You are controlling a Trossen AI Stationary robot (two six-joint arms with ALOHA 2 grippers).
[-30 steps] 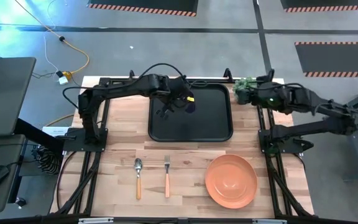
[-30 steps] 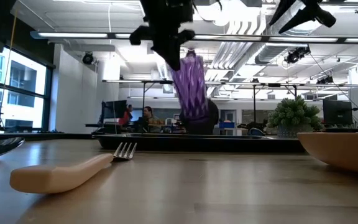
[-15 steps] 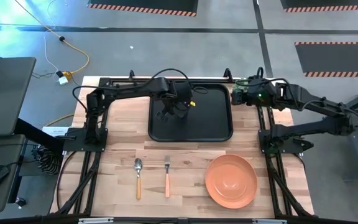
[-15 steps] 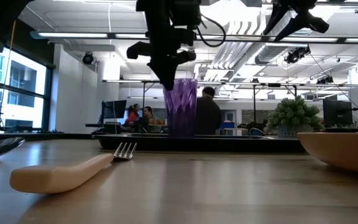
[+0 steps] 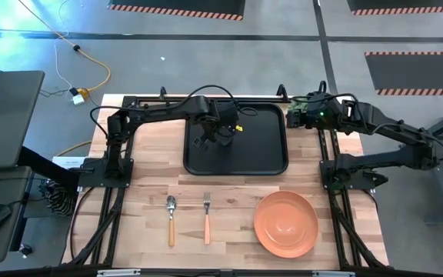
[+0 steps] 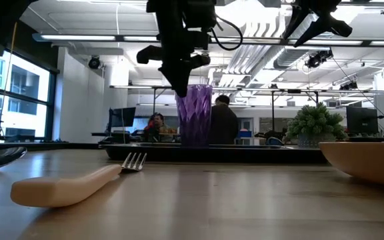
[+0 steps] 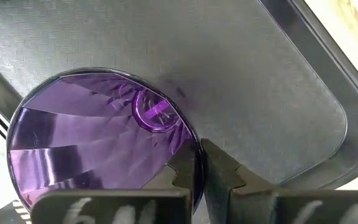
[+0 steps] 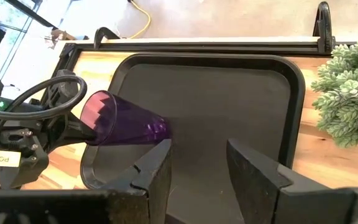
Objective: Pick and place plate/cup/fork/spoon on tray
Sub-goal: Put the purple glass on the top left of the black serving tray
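The dark purple cup (image 6: 195, 115) stands upright on its base on the black tray (image 5: 261, 156), left of the tray's middle. My left gripper (image 6: 182, 85) is above it and shut on it; the cup also shows in the left wrist view (image 7: 92, 146). My right gripper (image 8: 197, 163) is open and empty, raised over the table's far right by the plant. The orange plate (image 5: 285, 224), the fork (image 5: 206, 218) and the spoon (image 5: 171, 220) lie flat on the wood near the front edge. My left gripper holds the cup by its rim (image 7: 188, 142), one finger inside the cup and one outside, the wall pinched between them. The fingers come from above, pointing down. The cup stands upright with its base on the tray.
A bushy green plant (image 6: 315, 123) stands at the table's far right corner, beside the tray's right rim. The tray's right half (image 8: 229, 93) is bare. People sit in the room beyond the table.
My left gripper has gone down and a little toward the table's left edge with the cup. The cup hung tilted above the tray; it now stands upright with its base on the tray. The gripper has stayed shut on it.
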